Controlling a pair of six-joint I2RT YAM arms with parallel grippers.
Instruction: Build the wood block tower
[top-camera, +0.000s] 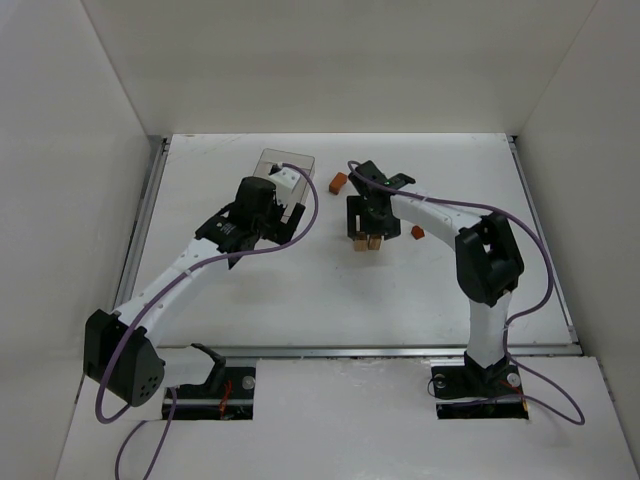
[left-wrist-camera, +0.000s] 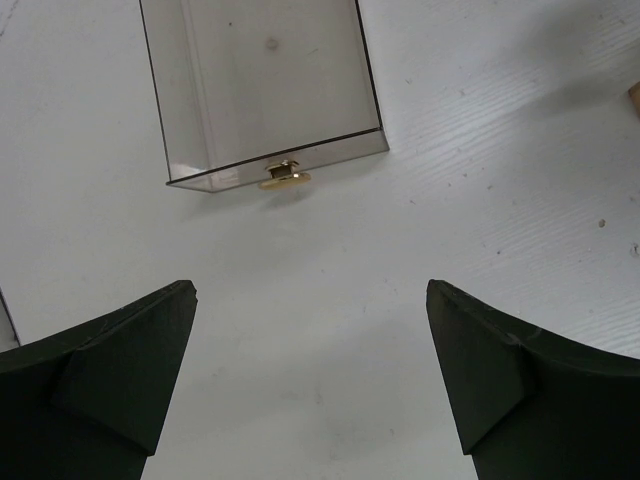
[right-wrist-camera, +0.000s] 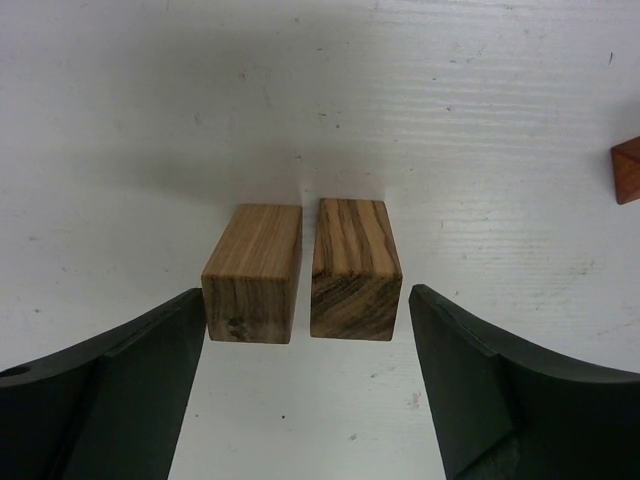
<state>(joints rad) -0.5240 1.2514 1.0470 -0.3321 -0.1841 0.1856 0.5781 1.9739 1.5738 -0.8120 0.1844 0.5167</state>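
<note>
- Wood first: two tan blocks (right-wrist-camera: 255, 270) sit side by side on the counter (top-camera: 300, 300), nothing stacked, so I judge the tower barely begun.
- My right gripper (right-wrist-camera: 306, 300) is spread wide around the pair; my left gripper (left-wrist-camera: 310, 285) hangs open and empty before the clear box (left-wrist-camera: 265, 90).
- Orange pieces (top-camera: 339, 181) lie loose, well apart from the blocks, with bare counter between.
</note>
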